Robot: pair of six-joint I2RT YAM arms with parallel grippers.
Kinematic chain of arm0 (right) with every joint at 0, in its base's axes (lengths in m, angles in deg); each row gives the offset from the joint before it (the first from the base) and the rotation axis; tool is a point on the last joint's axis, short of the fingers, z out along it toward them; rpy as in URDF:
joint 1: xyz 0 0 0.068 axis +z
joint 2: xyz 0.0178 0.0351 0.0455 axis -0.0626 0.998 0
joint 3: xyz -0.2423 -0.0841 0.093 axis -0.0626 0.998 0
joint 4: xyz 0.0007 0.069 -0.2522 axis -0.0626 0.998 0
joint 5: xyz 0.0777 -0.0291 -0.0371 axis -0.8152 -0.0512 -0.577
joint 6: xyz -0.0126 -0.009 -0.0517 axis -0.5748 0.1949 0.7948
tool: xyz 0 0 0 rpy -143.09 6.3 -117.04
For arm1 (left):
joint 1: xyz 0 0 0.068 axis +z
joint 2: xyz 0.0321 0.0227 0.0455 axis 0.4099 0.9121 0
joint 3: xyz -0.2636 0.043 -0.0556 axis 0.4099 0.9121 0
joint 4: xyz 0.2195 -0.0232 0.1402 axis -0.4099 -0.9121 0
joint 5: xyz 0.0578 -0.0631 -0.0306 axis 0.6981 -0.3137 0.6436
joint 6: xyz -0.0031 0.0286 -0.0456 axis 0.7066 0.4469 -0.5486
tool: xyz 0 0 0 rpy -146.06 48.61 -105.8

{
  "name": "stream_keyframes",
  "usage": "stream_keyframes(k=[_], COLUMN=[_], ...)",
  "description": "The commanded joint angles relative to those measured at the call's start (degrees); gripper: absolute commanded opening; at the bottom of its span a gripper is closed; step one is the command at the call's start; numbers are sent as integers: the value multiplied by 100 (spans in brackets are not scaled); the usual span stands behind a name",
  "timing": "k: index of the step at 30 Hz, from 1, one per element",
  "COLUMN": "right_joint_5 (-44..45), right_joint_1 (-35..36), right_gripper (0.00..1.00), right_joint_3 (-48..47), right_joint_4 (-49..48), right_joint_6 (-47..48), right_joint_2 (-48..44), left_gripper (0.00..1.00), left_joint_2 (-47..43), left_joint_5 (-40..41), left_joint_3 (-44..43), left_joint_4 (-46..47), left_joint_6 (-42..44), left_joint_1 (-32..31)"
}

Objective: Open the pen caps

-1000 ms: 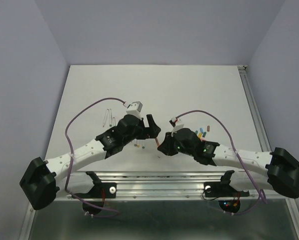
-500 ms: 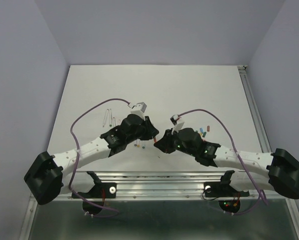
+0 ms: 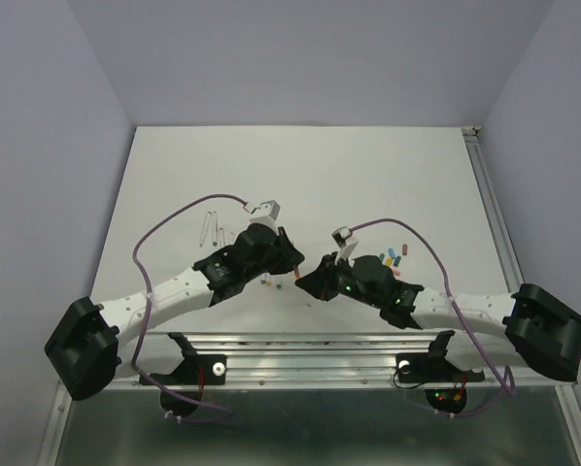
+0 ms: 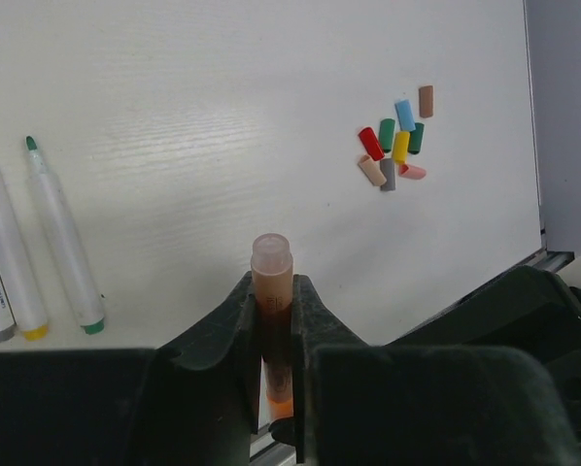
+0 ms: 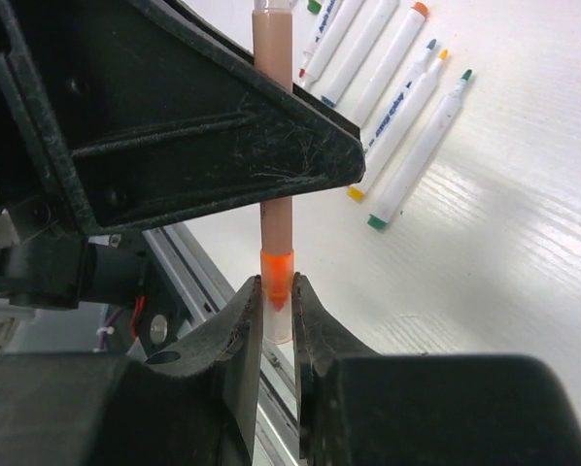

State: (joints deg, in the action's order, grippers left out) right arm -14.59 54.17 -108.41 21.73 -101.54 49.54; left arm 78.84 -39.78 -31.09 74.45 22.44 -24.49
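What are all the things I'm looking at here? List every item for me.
held marker: one, brownish with an orange band, upright, gripped by both pincers
loose caps: nine, red, two green, blue, brown, yellow, tan, grey and pink, piled together on the table
uncapped markers: at least five, whitish with coloured tips and ends, lying side by side on the table
table: one, white, fills the floor of the scene
rail: one, silver metal, along the near table edge
arms: two, white and black, reaching in from the near edge
left pincer: one, black, shut on the held marker
right pincer: one, black, shut on the marker's orange end
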Motion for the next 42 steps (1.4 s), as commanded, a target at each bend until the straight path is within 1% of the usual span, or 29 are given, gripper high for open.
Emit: stream_keyframes(k=[1, 3, 4, 5, 7, 8, 10, 13, 15, 17, 19, 20, 21, 22, 23, 25, 26, 27, 28, 29, 30, 31, 32, 33, 35, 41, 42], right_joint_5=[-877, -754, -518, -481, -446, -446, -568, -691, -570, -412, -9, 246, 466, 947, 1230, 1845, 1996, 2163, 2295, 2366, 2454, 2490, 2525, 2551, 2490, 2051, 2024], right_joint_1=[532, 876, 1078, 1445, 1737, 1774, 1800, 1809, 1818, 1818, 1818, 1818, 1818, 1818, 1809, 1809, 1801, 1792, 1757, 1739, 1713, 1686, 1625, 1529, 1388, 834, 781], right_gripper=[1, 1, 1, 1, 1, 1, 1, 1, 1, 1, 1, 1, 1, 1, 3, 9, 24, 24, 43, 56, 63, 75, 80, 91, 100, 99, 97], right_joint_3=[733, 769, 795, 857, 927, 997, 1015, 919, 866, 831, 603, 463, 323, 77, -29, -249, -311, -381, -443, -600, -697, -785, -986, -1075, -1382, -1919, -1981], right_joint_4=[-919, -946, -1007, -1287, -1613, -1884, -2018, -1949, -1747, -1581, -1186, -610, -299, -44, 420, 687, 801, 855, 873, 916, 969, 996, 1031, 1040, 1084, 1031, 1040], right_joint_6=[-365, -374, -374, -365, -584, -654, -682, -576, -620, -559, -419, -340, -304, -164, -102, 100, 196, 197, 328, 416, 469, 670, 759, 890, 1014, 1270, 1278], right_joint_2=[22, 102, 154, 285, 435, 532, 559, 489, 384, 252, 6, -82, -152, -301, -355, -495, -530, -548, -548, -522, -487, -443, -312, -242, -14, 427, 488], left_gripper=[0, 0, 0, 0, 0, 0, 0, 0, 0, 0, 0, 0, 0, 0, 0, 0, 0, 0, 0, 0, 0, 0, 0, 0, 0, 0, 0], left_joint_2=[-254, -289, -306, -306, -324, -333, -394, -447, -517, -578, -658, -675, -719, -746, -789, -912, -982, -983, -1027, -1044, -1045, -1045, -1045, -1019, -1001, -1018, -1018], left_joint_5=[1087, 1226, 1358, 1524, 1622, 1640, 1754, 1702, 1440, 1290, 1061, 878, 754, 674, 517, 245, 86, -81, -204, -405, -407, -564, -592, -583, -575, -487, -487], left_joint_3=[-350, -474, -544, -666, -860, -905, -949, -984, -958, -888, -791, -695, -659, -624, -554, -466, -344, -273, -203, -106, -70, -53, -9, 0, -26, -61, -70], left_joint_4=[173, 173, 173, 181, 120, 111, 120, 41, 15, 58, 155, 164, 199, 199, 199, 243, 374, 453, 515, 629, 630, 630, 656, 673, 691, 683, 691], left_joint_6=[79, 114, 106, 114, 149, 176, 185, 185, 185, 167, 167, 150, 149, 149, 115, 36, -17, -17, -131, -175, -202, -298, -325, -395, -396, -439, -422], left_joint_1=[631, 833, 974, 1062, 1316, 1396, 1537, 1871, 2029, 2039, 2039, 2047, 2039, 2039, 2039, 2030, 2038, 2030, 2021, 1969, 1933, 1881, 1759, 1679, 1477, 1239, 1221])
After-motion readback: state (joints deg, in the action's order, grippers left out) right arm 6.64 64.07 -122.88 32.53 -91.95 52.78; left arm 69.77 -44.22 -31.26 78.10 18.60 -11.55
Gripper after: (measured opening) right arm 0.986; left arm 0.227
